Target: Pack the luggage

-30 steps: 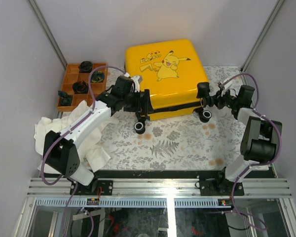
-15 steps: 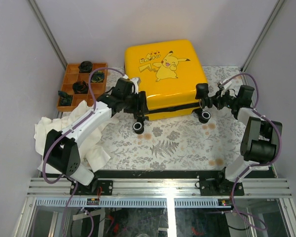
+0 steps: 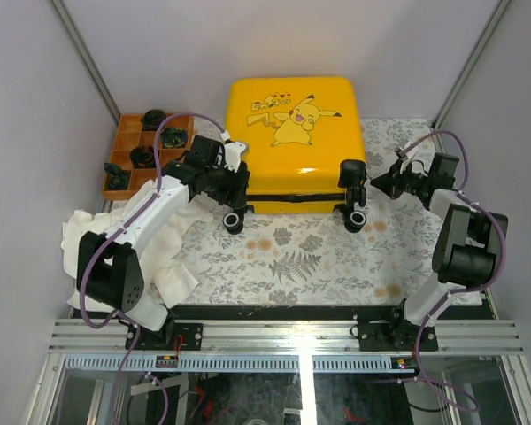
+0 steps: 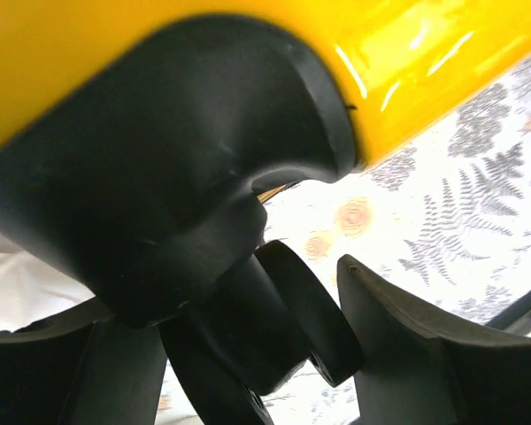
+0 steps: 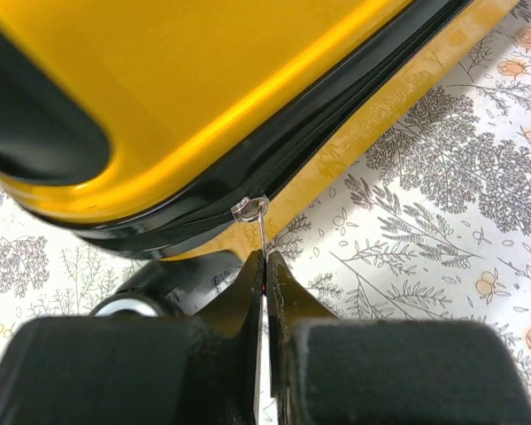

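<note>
The luggage (image 3: pixel 292 133) is a yellow hard-shell suitcase with a Pikachu print, lying flat and closed at the back centre. My left gripper (image 3: pixel 234 197) is at its front left corner. In the left wrist view its fingers (image 4: pixel 425 354) bracket the black double wheel (image 4: pixel 301 310) under the yellow shell (image 4: pixel 248 53), and the wheel fills the gap. My right gripper (image 3: pixel 378 184) is at the right front corner. In the right wrist view it (image 5: pixel 264 257) is shut on the thin metal zipper pull (image 5: pixel 261 232), hanging from the black zipper band (image 5: pixel 336 115).
An orange compartment tray (image 3: pixel 124 142) with dark items stands at the back left. A crumpled white cloth (image 3: pixel 88 235) lies under the left arm. The suitcase's right front wheel (image 3: pixel 357 218) rests on the floral tablecloth (image 3: pixel 310 257). Grey walls close in both sides.
The suitcase has turned so its front edge now runs square to the table. My left gripper moved left with the wheel. My right gripper stayed almost in place with the zipper pull.
</note>
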Robot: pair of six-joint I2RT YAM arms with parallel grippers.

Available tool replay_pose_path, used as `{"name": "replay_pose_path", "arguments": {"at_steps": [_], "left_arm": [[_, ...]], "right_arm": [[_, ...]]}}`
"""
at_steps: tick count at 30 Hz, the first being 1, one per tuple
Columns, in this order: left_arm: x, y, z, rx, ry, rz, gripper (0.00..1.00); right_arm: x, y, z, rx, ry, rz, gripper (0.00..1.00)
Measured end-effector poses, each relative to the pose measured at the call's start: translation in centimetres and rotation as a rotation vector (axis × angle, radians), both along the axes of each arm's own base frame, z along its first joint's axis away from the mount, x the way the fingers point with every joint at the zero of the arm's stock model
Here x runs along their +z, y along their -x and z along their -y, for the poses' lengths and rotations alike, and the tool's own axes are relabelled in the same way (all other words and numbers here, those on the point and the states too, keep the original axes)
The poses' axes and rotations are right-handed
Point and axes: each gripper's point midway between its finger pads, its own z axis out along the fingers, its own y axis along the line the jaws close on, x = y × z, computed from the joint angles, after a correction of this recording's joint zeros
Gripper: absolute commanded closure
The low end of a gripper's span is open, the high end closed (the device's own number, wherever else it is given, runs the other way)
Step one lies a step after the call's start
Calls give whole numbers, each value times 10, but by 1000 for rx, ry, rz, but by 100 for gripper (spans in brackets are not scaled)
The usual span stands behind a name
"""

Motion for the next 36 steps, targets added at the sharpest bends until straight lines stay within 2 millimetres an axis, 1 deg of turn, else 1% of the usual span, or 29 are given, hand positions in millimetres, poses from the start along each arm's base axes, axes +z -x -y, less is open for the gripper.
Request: {"name": "replay_pose_path", "arguments": {"at_steps": [3, 6, 8, 11, 13, 16, 18, 20, 23, 24, 25, 26, 27, 29, 30, 31, 32, 33, 34, 36], "left_arm": [[-3, -7, -9, -70, -58, 30, 100], [-7, -16, -15, -146, -123, 49, 100], [-8, -27, -20, -193, -168, 61, 100], [-13, -33, -28, -261, -235, 71, 100], [-18, -32, -34, -304, -276, 71, 100], [-18, -38, -42, -348, -321, 103, 100], [-17, -46, -50, -360, -337, 108, 99], [-13, -53, -59, -350, -320, 84, 97], [-12, -63, -71, -325, -270, 28, 96], [-14, -64, -74, -321, -257, 10, 92], [-14, -64, -77, -322, -249, 2, 76], [-14, -64, -78, -327, -246, 4, 50], [-14, -64, -79, -333, -243, 9, 35], [-9, -66, -77, -333, -233, 18, 14], [-6, -68, -75, -328, -222, 27, 5], [1, -75, -71, -306, -201, 60, 1], [13, -87, -65, -274, -179, 122, 0], [24, -93, -61, -258, -168, 174, 0], [39, -95, -55, -236, -150, 241, 0], [70, -88, -42, -223, -127, 340, 0]], "right_arm": [[-3, -10, -1, 6, -44, -21, 100], [-2, -28, 0, 5, -66, -16, 100], [-1, -41, 0, -3, -66, -4, 100], [2, -67, 2, -39, -63, 14, 100], [3, -85, 5, -64, -67, 20, 100], [3, -114, 8, -107, -88, 19, 100], [3, -119, 9, -121, -100, 13, 100], [3, -117, 6, -113, -109, 5, 100], [-1, -102, -3, -96, -116, -13, 100], [-1, -95, -6, -92, -116, -14, 100], [1, -89, -9, -92, -113, -12, 100], [2, -78, -12, -93, -112, -15, 100], [3, -76, -14, -92, -111, -16, 100], [2, -65, -17, -101, -105, -21, 100], [2, -58, -21, -102, -102, -25, 100], [1, -53, -25, -101, -101, -27, 100], [1, -47, -28, -104, -98, -29, 100], [0, -43, -32, -105, -96, -31, 100], [0, -41, -36, -105, -93, -28, 100], [-1, -38, -41, -110, -90, -28, 100]]}}
